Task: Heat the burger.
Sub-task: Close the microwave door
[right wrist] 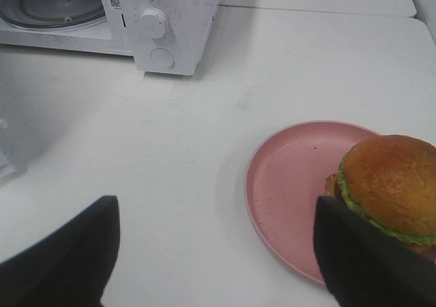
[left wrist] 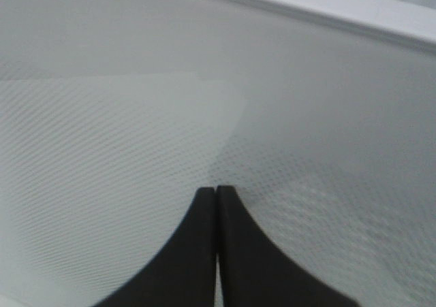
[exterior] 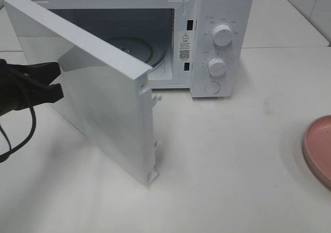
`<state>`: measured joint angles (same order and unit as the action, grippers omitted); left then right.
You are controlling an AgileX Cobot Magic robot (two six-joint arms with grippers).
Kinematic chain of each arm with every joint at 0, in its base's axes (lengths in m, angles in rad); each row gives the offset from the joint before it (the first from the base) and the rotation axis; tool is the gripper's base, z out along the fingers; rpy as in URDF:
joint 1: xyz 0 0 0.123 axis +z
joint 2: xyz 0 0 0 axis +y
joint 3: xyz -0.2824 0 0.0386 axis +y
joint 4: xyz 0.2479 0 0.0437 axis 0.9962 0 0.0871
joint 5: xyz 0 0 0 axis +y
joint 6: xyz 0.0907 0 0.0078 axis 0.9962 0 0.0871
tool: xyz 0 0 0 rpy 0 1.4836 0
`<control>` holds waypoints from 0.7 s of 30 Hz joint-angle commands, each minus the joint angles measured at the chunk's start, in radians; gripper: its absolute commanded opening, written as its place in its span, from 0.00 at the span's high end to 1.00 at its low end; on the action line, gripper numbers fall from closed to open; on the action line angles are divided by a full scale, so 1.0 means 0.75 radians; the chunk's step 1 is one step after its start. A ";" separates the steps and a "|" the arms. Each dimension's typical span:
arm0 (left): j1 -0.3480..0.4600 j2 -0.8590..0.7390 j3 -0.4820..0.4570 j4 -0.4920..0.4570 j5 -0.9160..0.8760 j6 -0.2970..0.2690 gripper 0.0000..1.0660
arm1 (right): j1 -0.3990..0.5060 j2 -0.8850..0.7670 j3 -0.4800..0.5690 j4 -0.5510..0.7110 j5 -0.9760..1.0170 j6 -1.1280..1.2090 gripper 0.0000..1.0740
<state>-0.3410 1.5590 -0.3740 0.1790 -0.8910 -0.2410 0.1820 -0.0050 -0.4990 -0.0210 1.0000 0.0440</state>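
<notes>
The burger (right wrist: 392,188) sits on one pink plate (right wrist: 293,191) near the counter's (exterior: 232,160) right edge, well apart from the single microwave (exterior: 220,42); the door (exterior: 98,93) stands partly open; the left tool (left wrist: 216,198), pinched shut, presses against the door; the right tool (right wrist: 214,252) hangs spread and empty near the plate; I'd worry a sideways grab tips the stacked layers, or the door swings back.

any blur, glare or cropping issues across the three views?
Exterior high: sharp, soft even light; the microwave door reflects a pale sheen, and the pink plate is cut by the frame edge. Left wrist: left gripper fills the foreground, door mesh soft. Right wrist: right gripper fingers blurred; burger cropped.
</notes>
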 commanded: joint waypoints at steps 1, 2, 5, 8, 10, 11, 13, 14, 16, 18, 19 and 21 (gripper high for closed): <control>-0.077 0.021 -0.043 -0.084 0.004 0.039 1.00 | -0.008 -0.037 0.003 0.000 -0.007 -0.016 0.29; -0.077 0.021 -0.043 -0.084 0.004 0.039 1.00 | -0.008 -0.037 0.003 0.000 -0.007 -0.016 0.29; -0.159 0.053 -0.083 -0.199 0.020 0.108 1.00 | -0.008 -0.037 0.003 0.000 -0.007 -0.016 0.29; -0.216 0.083 -0.119 -0.275 0.021 0.144 1.00 | -0.008 -0.037 0.003 0.000 -0.007 -0.016 0.29; -0.259 0.117 -0.161 -0.335 0.021 0.148 1.00 | -0.008 -0.037 0.003 0.000 -0.007 -0.016 0.29; -0.259 0.117 -0.161 -0.335 0.021 0.148 1.00 | -0.008 -0.037 0.003 0.000 -0.007 -0.016 0.29; -0.297 0.151 -0.213 -0.391 0.027 0.172 1.00 | -0.008 -0.037 0.003 0.000 -0.007 -0.016 0.29; -0.297 0.151 -0.213 -0.391 0.027 0.172 1.00 | -0.008 -0.037 0.003 0.000 -0.007 -0.016 0.29; -0.323 0.175 -0.251 -0.416 0.036 0.187 1.00 | -0.008 -0.037 0.003 0.000 -0.007 -0.016 0.29; -0.356 0.213 -0.321 -0.453 0.081 0.201 1.00 | -0.008 -0.037 0.003 0.000 -0.007 -0.016 0.29; -0.356 0.213 -0.321 -0.453 0.081 0.201 1.00 | -0.008 -0.037 0.003 0.000 -0.007 -0.016 0.29; -0.381 0.257 -0.405 -0.496 0.123 0.205 1.00 | -0.008 -0.037 0.003 0.000 -0.007 -0.016 0.29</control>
<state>-0.6080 1.7300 -0.6260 -0.1580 -0.8240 -0.0940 0.1820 -0.0050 -0.4990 -0.0210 1.0000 0.0440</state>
